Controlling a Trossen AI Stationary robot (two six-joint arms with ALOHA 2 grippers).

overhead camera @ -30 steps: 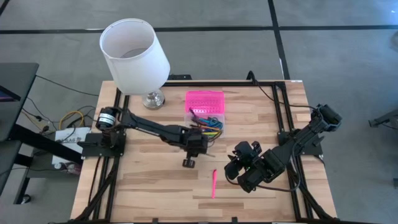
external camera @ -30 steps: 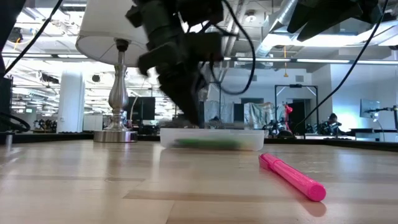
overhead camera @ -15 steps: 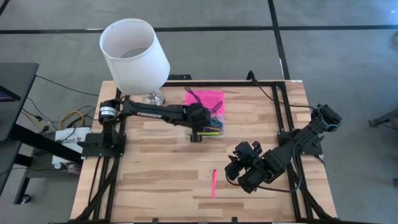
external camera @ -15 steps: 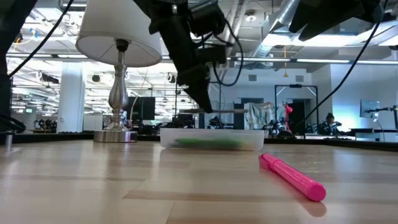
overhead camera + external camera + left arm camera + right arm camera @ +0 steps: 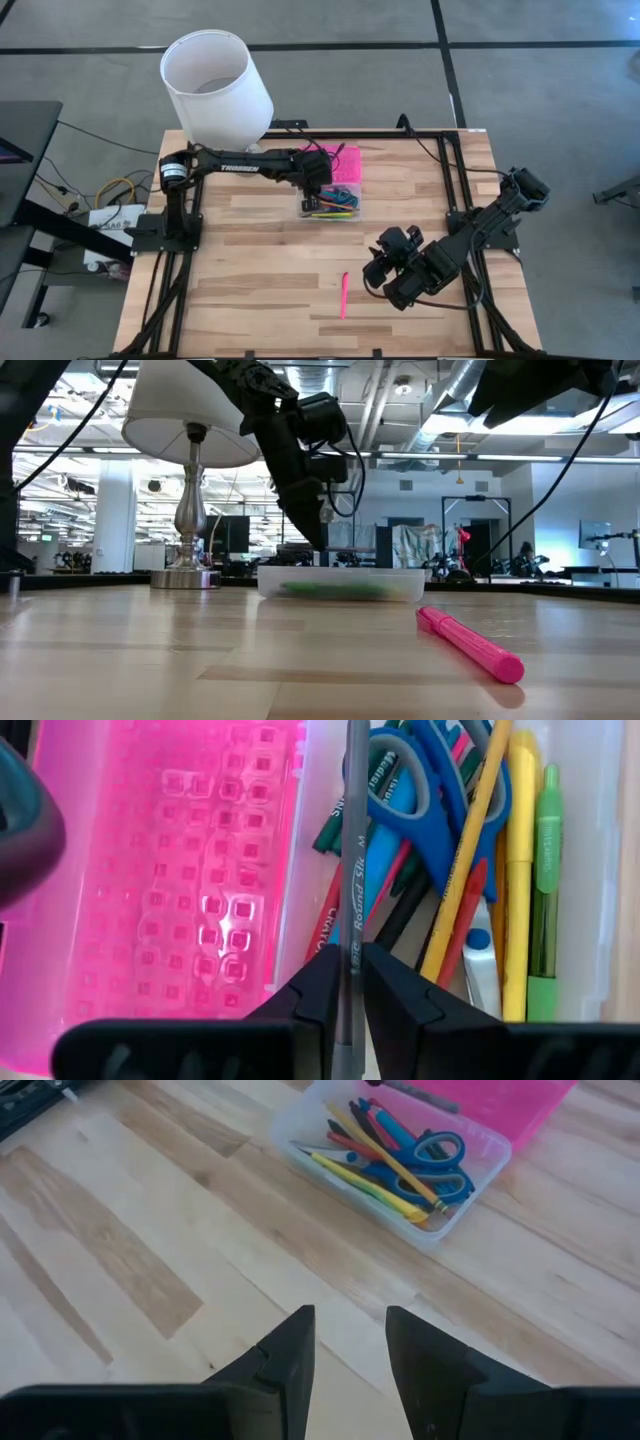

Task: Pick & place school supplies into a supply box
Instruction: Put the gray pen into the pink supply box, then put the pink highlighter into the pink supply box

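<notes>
The supply box (image 5: 335,198) lies at the table's far middle, its clear base holding several pens, pencils, markers and blue-handled scissors (image 5: 400,790), its pink lid (image 5: 180,890) folded open beside it. My left gripper (image 5: 318,186) hangs over the box, shut on a thin grey pen (image 5: 352,840). A pink marker (image 5: 343,295) lies flat on the table near the front, also in the low view (image 5: 470,643). My right gripper (image 5: 378,268) waits open above the table's right part, with nothing between its fingers (image 5: 350,1330). My left gripper pinches the grey pen's barrel (image 5: 350,945) between its two fingertips. The fingers come slanting down from the table's left side. The pen runs on past the fingertips, lifted clear, above the line where the box's lid meets its base.
A table lamp with a white shade (image 5: 215,85) stands at the far left corner, close to the left arm; its metal foot (image 5: 188,575) shows in the low view. Bare wood lies between the box and the pink marker.
My left gripper has swung from the table's middle toward the far edge and now hangs over the supply box, rolling a little on the way. The pen has travelled with it. The right arm has kept still.
</notes>
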